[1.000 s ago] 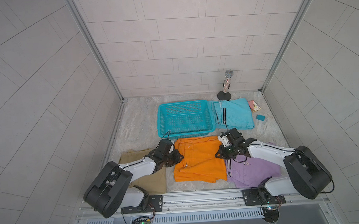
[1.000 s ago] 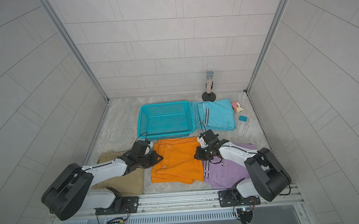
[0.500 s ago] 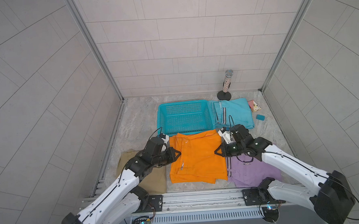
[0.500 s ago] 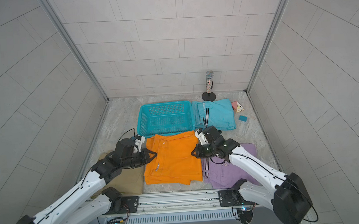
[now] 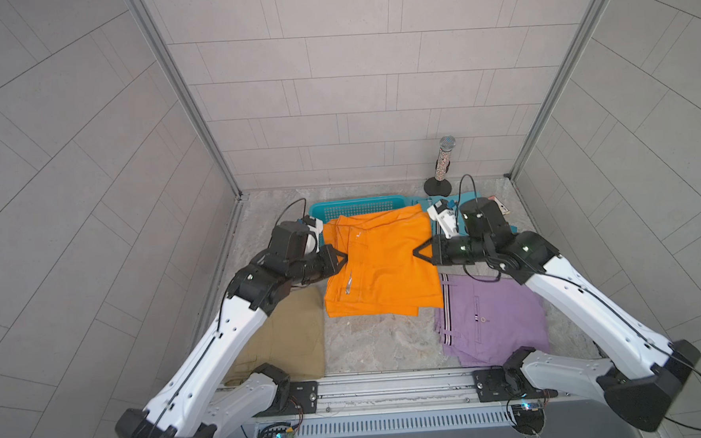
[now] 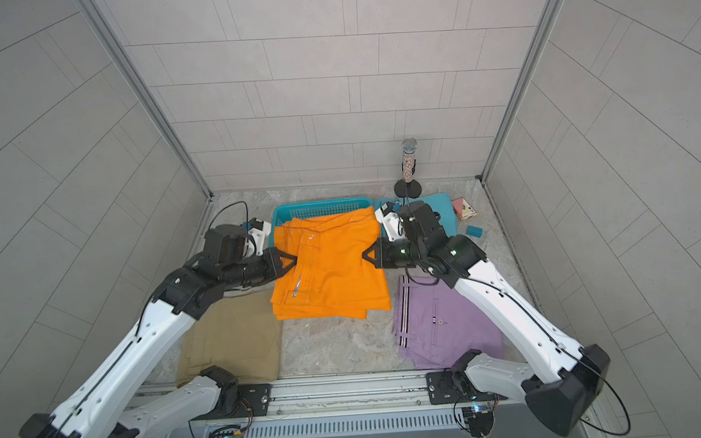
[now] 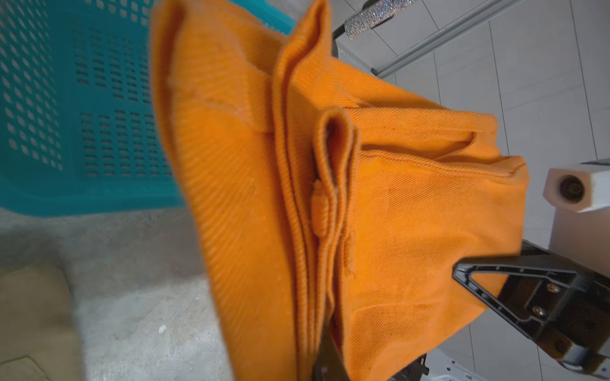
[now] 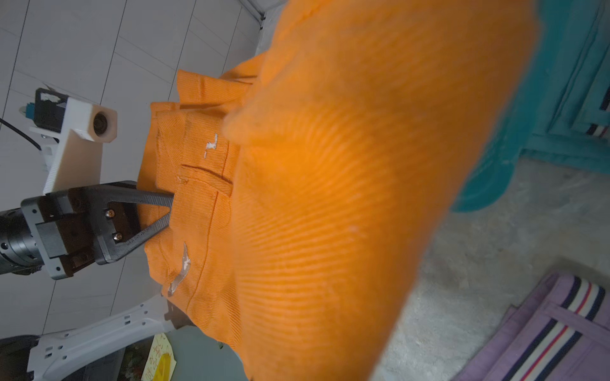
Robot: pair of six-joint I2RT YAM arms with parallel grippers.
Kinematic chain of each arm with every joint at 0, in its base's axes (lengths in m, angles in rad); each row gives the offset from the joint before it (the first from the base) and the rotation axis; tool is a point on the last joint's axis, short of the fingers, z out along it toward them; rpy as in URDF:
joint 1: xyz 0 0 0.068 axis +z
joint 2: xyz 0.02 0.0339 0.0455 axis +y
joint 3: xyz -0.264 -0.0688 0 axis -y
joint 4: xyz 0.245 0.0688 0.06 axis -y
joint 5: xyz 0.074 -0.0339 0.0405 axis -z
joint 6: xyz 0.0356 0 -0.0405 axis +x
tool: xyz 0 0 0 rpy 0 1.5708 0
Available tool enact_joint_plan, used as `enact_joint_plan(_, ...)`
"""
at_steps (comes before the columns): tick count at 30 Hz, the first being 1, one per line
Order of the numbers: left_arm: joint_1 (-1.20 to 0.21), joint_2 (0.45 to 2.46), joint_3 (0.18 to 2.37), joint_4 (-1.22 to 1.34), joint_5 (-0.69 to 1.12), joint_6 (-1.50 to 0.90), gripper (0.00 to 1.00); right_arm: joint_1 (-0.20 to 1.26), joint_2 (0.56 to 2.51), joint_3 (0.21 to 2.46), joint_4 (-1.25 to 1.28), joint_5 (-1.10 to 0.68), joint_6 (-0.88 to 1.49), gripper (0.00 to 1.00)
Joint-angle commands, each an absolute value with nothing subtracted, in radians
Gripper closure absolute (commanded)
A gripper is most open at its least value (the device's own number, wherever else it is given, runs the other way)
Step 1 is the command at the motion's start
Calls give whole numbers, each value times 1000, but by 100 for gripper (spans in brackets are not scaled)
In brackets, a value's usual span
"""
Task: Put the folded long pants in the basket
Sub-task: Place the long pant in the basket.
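Observation:
The orange folded long pants hang above the table between both grippers, their far edge over the front of the turquoise basket. My left gripper is shut on the pants' left edge and my right gripper on the right edge. In the left wrist view the orange cloth fills the middle, with the basket behind it. The tan pants and the lilac striped pants lie flat at the front. The turquoise pants are mostly hidden behind my right arm.
A glittery microphone on a stand rises at the back right. A small teal block and a pink card box lie near the right wall. A metal rail runs along the front edge.
Both arms have risen and carried the orange pants up off the table and back toward the basket. The other pants have not moved.

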State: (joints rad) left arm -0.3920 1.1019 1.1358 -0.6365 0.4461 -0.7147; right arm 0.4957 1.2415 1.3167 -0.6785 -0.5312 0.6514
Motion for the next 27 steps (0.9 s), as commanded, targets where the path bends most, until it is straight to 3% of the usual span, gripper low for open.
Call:
enact_joint_plan(1, -288, 1216, 1244, -589, 547, -642, 100, 451, 1386, 1471, -614, -572, 595, 100)
enact_joint_plan(10, -150, 1525, 1458, -532, 629, -632, 100, 377, 1837, 1860, -667, -612, 551, 100)
enact_joint_plan(19, -133, 1746, 1491, -504, 622, -624, 100, 364, 2048, 1907, -682, -585, 565, 100)
enact_joint_plan(27, -132, 1899, 1512, -507, 580, -610, 100, 367, 2096, 1856, -731, -519, 541, 100)
